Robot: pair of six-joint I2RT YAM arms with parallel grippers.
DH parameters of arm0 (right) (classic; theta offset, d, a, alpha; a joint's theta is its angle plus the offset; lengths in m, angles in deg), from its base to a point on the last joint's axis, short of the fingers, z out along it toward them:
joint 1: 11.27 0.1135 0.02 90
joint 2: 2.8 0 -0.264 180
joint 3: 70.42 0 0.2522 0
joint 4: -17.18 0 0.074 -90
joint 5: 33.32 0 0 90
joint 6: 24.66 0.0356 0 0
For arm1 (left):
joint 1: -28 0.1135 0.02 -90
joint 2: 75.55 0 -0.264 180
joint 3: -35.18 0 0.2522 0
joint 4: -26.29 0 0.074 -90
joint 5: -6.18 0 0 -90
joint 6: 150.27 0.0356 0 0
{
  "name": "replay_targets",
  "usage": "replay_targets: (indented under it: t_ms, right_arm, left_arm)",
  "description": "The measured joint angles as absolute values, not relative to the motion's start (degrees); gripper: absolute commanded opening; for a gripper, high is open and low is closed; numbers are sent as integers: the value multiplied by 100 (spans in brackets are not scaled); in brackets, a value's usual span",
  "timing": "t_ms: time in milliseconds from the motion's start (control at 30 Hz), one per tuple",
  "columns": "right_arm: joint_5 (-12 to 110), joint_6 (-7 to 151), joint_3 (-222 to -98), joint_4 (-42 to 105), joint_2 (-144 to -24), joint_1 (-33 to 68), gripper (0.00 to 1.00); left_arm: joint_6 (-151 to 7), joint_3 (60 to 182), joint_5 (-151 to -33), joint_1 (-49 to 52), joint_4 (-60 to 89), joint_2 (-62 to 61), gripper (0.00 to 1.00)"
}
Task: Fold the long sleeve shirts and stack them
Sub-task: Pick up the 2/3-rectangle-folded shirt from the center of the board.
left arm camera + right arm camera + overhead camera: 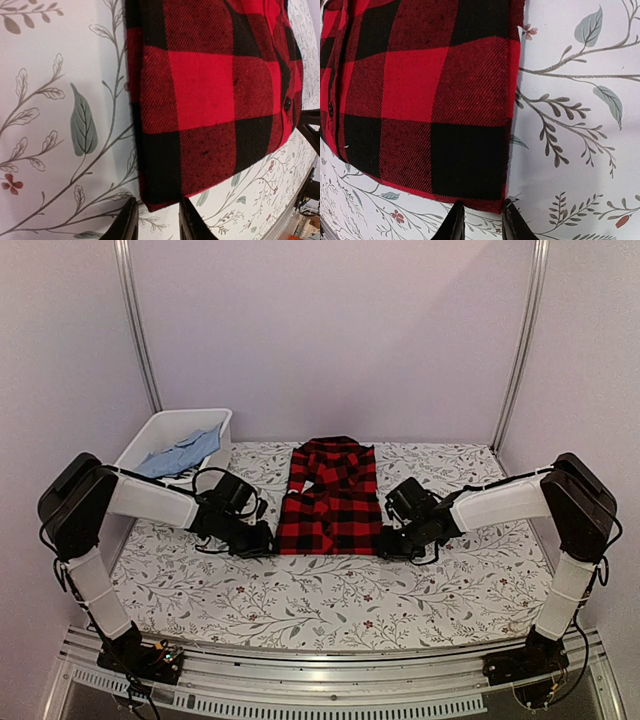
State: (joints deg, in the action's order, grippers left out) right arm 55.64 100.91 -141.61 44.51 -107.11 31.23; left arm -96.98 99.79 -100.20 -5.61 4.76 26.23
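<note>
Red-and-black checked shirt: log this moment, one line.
red-and-black checked cloth shirt flat; left gripper open at near-left corner; right gripper open at near-right corner

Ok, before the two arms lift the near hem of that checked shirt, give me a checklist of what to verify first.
1. Left tool straddles the near left corner of the red-and-black checked cloth shirt: ok.
2. Right tool straddles its near right corner: ok.
3. Both tools closed on cloth: not ok, jaws stand apart.
4. Shirt flat on the floral-print table, no sleeve sticking out: ok.
5. Nothing lying on the shirt: ok.
6. All folded layers between the fingers: cannot tell.
</note>
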Motion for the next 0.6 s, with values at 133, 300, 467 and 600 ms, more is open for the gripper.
replay_targets:
  t_ms: [133,300,467,600]
  right_arm:
    - [5662,10137,-14161,4440,-10717,3138,21]
    - [5756,10144,-14161,4440,-10722,3143,15]
    - [5818,10111,-14156,4442,-10733,3145,0]
    - [5861,10076,-14152,4422,-10733,3184,0]
  left_arm:
    - [-9715,10060,-9979,-587,465,2691,24]
    - [-9735,10187,-9931,-607,437,2802,15]
    - [-9761,10246,-9867,-613,393,2852,0]
    - [-9735,10253,-9821,-635,351,2839,0]
